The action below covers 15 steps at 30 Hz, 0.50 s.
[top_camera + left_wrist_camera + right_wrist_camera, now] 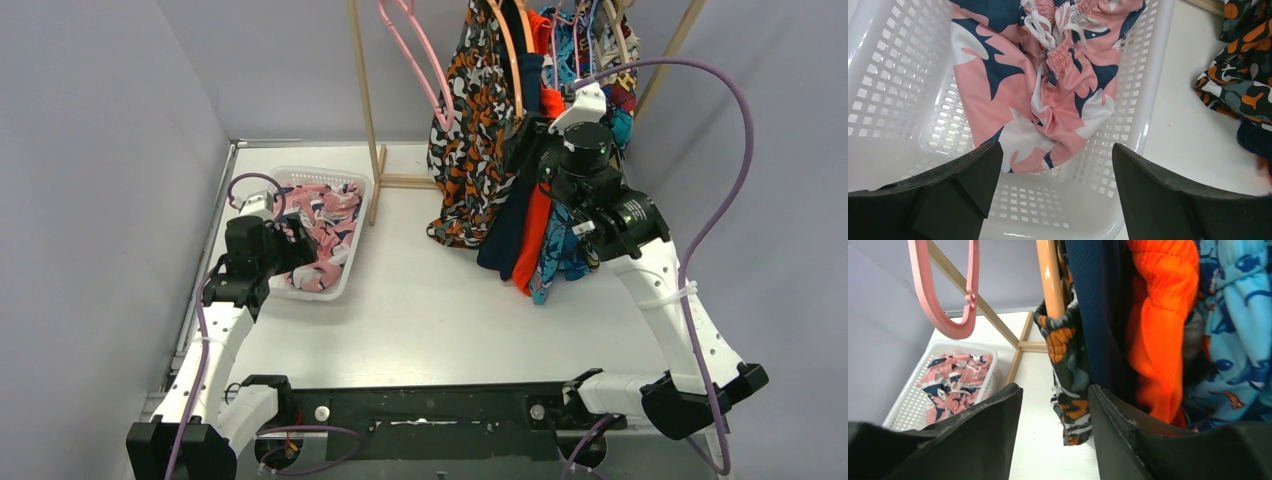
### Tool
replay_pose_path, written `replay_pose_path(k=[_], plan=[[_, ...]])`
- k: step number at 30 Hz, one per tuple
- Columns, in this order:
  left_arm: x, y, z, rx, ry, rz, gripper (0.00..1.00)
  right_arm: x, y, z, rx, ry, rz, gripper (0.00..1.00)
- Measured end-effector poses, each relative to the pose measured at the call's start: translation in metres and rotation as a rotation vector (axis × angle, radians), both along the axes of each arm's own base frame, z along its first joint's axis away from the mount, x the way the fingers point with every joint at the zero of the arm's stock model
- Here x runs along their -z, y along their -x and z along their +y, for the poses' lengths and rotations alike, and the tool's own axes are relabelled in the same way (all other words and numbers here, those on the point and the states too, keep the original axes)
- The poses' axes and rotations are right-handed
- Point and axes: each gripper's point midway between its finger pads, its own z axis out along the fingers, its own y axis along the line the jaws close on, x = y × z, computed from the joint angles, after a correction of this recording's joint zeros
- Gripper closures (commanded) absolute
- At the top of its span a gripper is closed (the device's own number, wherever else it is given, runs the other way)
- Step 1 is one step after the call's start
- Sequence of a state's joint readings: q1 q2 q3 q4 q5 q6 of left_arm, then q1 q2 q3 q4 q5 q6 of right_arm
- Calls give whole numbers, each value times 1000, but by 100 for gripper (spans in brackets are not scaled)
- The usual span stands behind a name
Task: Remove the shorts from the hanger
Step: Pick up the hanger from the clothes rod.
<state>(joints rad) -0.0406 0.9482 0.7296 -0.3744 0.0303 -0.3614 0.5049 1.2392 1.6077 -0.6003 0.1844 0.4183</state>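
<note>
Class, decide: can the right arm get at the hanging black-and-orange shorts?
Probably yes: its fingers are apart right at the black-and-orange shorts, their lower edge showing in the gap, nothing in front.

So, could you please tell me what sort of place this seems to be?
Probably a robotics lab cell staged as a laundry station: bare grey partition walls, a wooden rack hung with shorts, and a white plastic basket on the table.

We find bare counter [420, 300] through the middle, running down toward six o'clock. At one o'clock the hanging shorts [470, 130] form a dense curtain that crowds the right end effector [1055, 397]. The wooden rack post [365, 100] blocks twelve o'clock. The white basket [357, 238] fills nine o'clock, beneath the left end effector [1058, 155].
</note>
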Motion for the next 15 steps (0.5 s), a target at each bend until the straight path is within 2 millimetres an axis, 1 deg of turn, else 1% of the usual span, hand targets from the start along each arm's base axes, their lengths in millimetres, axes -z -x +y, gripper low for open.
replay_pose_path(k=[3,6,8,15], plan=[[-1,-1,-1,4,3,-4,19,2,-9,4,-26,4,16,51],[-1,-2,-2,9,6,-7,19,-1,-17,1,-27,0,17,54],[-1,-2,-2,10,7,-7,19,-2,-20,-1,-32,-3,15,54],[-1,-2,-2,10,7,-7,19,-16,-30,2,-69,-19,-3,56]])
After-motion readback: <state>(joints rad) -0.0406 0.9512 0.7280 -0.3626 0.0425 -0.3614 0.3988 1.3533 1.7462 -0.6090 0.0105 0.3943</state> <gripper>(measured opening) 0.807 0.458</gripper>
